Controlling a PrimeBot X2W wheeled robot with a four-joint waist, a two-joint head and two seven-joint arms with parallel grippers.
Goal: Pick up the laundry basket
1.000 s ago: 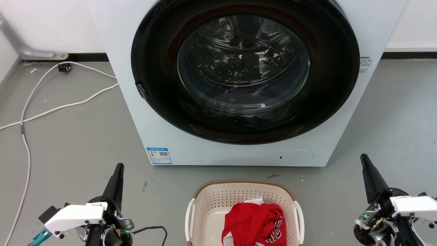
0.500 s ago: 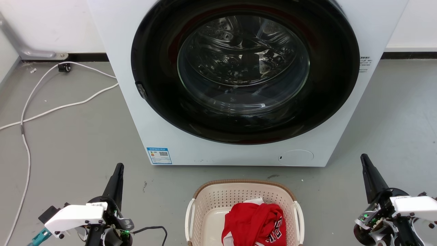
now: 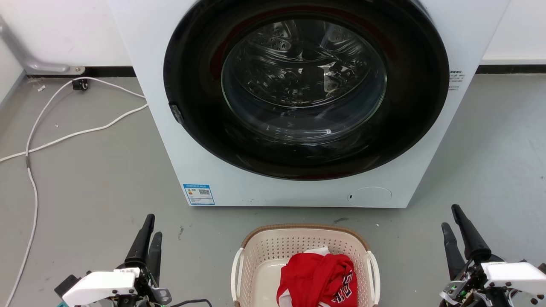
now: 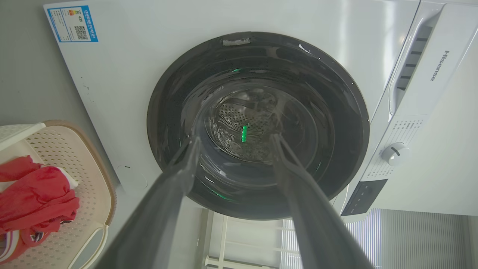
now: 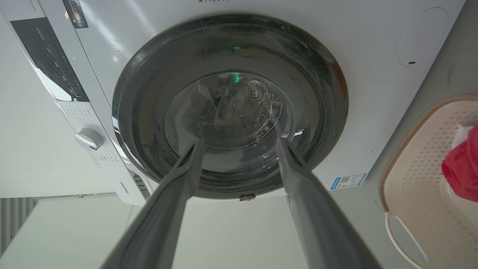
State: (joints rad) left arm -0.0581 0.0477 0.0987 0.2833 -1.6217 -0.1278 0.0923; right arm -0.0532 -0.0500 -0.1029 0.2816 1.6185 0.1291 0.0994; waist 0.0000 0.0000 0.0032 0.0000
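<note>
Nearest us, our left gripper (image 3: pixel 153 226) sits low on one flank and our right gripper (image 3: pixel 450 216) on the other, fingers pointing toward the machine. Both have their jaws parted by a moderate gap, plain in the wrist views, and neither has hold of anything; we judge they are set wide apart so that each can come in at its own side of the load.

Between them, well apart from both, the laundry basket (image 3: pixel 260 251) stands on the grey floor (image 3: pixel 98 183), its near end cut off by the bottom of the head view. Its left loop handle (image 3: pixel 236 273) and right loop handle (image 3: pixel 375 273) face outward toward our arms, which suits a lift from two sides; in each wrist view the basket lies off to the side of the fingers, not between them. A red garment (image 3: pixel 318 277) is heaped inside, toward the right wall, so the weight may sit unevenly.

Just beyond the basket stands the washing machine (image 3: pixel 179 140), its round door (image 3: pixel 303 81) closed; farther left, a white cable (image 3: pixel 64 136) trails over the floor toward the wall.
</note>
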